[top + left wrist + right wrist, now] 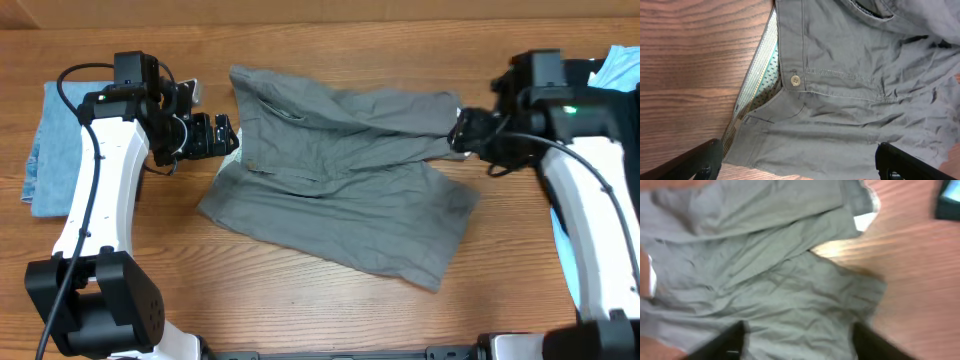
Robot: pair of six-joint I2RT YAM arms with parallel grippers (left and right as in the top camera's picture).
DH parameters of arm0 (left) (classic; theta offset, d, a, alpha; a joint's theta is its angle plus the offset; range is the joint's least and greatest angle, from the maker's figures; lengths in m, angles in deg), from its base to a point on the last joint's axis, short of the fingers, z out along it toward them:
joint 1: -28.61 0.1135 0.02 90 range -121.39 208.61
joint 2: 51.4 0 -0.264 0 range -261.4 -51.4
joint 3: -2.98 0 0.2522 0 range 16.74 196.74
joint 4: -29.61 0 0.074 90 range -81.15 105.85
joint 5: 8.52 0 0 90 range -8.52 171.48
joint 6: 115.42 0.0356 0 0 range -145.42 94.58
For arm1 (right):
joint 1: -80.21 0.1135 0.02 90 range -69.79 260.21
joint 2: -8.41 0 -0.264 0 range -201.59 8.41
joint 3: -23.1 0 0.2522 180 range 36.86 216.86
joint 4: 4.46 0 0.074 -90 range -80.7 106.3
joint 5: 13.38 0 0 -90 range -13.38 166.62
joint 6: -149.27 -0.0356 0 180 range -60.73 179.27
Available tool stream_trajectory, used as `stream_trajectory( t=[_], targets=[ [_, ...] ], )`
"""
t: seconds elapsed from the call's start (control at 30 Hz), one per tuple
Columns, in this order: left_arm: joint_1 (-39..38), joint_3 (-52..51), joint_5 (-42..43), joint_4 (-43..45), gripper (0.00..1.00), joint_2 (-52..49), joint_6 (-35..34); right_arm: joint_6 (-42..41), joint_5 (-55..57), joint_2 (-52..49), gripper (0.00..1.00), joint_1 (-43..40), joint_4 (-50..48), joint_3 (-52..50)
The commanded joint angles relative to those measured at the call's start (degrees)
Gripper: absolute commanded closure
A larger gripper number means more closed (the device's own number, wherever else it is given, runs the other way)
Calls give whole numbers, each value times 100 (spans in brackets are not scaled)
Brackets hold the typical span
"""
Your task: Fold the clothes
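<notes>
Found the grey garment [340,190] in the middle of the table [300,315], with one part doubled over along the top, creased and not square. Saw the left gripper [225,135] just beside the waistband end, near the button [795,80], with fingers [700,162] wide apart and gripping nothing. Saw the right gripper [462,130] at the opposite end, over bunched cloth. In the blurred wrist view made out its fingers [727,342] apart too, with cloth under them but not clamped. Could not tell whether caught on one finger or not.

Judged several risks from here. Might drag the upper layer out of place on lifting, through cloth clinging to the right fingers. Might pinch only one layer at the waistband, or only the striped lining [760,75], and so open the fold instead of closing it. Might press the present wrinkles into the next fold without smoothing first. Noted a denim-blue garment [55,150] behind the left arm, apart from the grey one, so little danger of snagging there.
</notes>
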Motion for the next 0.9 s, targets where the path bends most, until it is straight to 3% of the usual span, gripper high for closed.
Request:
stream_trajectory(
  t=[0.0,0.2,0.4,0.47,0.57,0.63,0.77,0.87],
  targets=[
    [-17,11,-330,599,0,-22,17,37,339,85,2,-275,260,136],
    [4,13,-474,798,0,-20,9,37,824,81,0,-588,455,131],
    [-66,13,13,627,0,-20,-382,33,872,81,0,-586,442,129],
    [-125,13,-173,385,15,-20,-374,33,872,81,0,-586,444,129],
    [-197,11,-608,-404,76,-20,-330,33,872,81,0,-586,444,129],
    [-238,-22,-951,-938,94,-20,-245,33,872,81,0,-586,444,129],
    [-275,-514,-1062,-1443,96,-20,-146,33,872,81,0,-586,444,129],
    [-275,-1287,-1060,-1023,96,-20,-297,33,872,81,0,-586,444,129]
  ],
)
